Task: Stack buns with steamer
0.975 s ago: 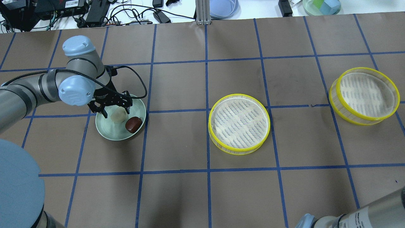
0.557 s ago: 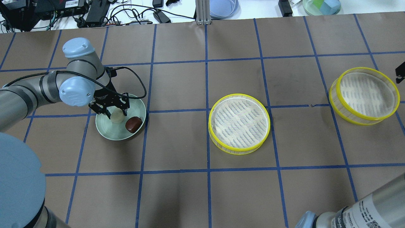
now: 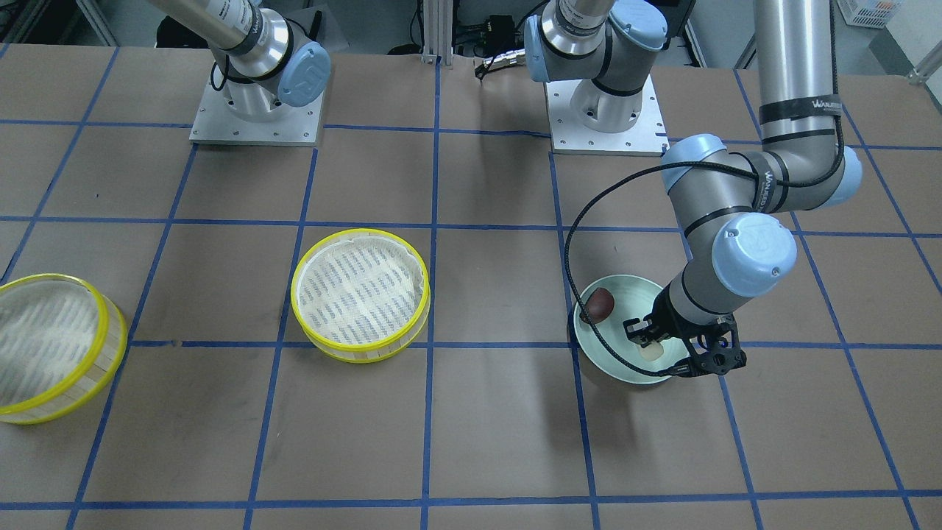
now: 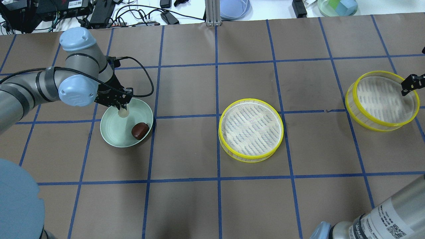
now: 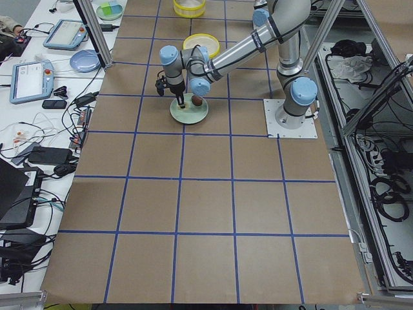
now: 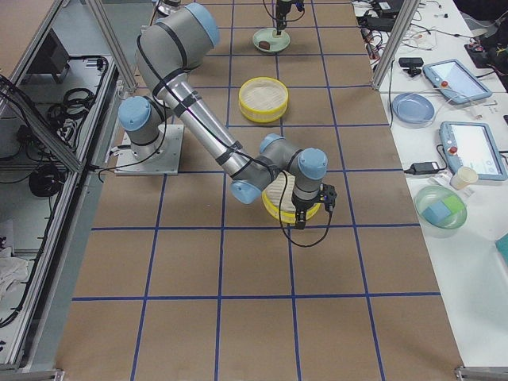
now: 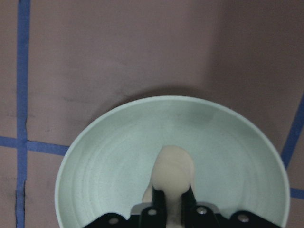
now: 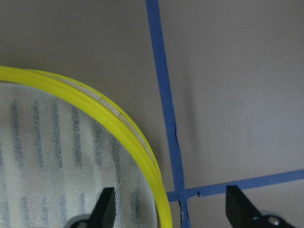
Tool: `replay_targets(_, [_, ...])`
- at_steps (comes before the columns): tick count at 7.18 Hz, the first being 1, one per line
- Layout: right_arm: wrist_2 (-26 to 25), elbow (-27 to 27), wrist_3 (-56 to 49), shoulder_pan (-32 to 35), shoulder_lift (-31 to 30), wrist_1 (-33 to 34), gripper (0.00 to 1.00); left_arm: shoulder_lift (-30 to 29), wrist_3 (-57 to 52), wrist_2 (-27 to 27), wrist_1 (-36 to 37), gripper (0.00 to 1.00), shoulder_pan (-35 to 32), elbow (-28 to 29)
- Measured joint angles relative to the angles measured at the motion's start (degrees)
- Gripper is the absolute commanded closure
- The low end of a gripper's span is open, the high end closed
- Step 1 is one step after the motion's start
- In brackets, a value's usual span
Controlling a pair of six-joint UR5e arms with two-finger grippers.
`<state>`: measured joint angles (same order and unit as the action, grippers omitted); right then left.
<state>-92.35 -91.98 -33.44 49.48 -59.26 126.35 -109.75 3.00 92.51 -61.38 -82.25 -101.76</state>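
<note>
My left gripper (image 4: 121, 105) is shut on the pale cream bun (image 4: 123, 113) and holds it on the far side of the pale green plate (image 4: 111, 137). In the left wrist view the cream bun (image 7: 173, 173) sits between the fingers on the plate (image 7: 95, 156). The dark reddish-brown bun (image 4: 139, 130) lies in the plate's right side, apart from the gripper. One yellow-rimmed steamer tray (image 4: 250, 129) stands mid-table, a second (image 4: 382, 99) at the far right. My right gripper (image 4: 410, 84) is open and empty, its jaws astride the second steamer's rim (image 8: 118, 123).
Blue tape lines grid the brown table. Cables, power bricks, a blue dish (image 4: 234, 6) and a bowl of coloured blocks (image 4: 337, 6) lie beyond the table's far edge. The left arm's cable (image 4: 146, 79) loops above the plate.
My left gripper has shut on the cream bun, moving slightly back. My right gripper has come in from the right edge over the far-right steamer.
</note>
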Motion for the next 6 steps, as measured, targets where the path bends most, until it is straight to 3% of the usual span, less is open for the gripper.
replay_targets(1, [0.24,-0.14,-0.02,0.0,0.0,-1.02,1.0,2.4,3.17,0.03,-2.0,1.0,-2.8,1.98])
replay_targets(3, [0.43,-0.13,0.04,0.0,-0.45,-5.1,1.0,5.97,17.64,0.04,-5.64,1.0,-13.63,6.43])
replay_targets(6, [0.35,0.42,0.2,0.02,-2.27,-6.29,1.0,5.09,38.66,-0.5,-5.62,1.0,-32.55,9.48])
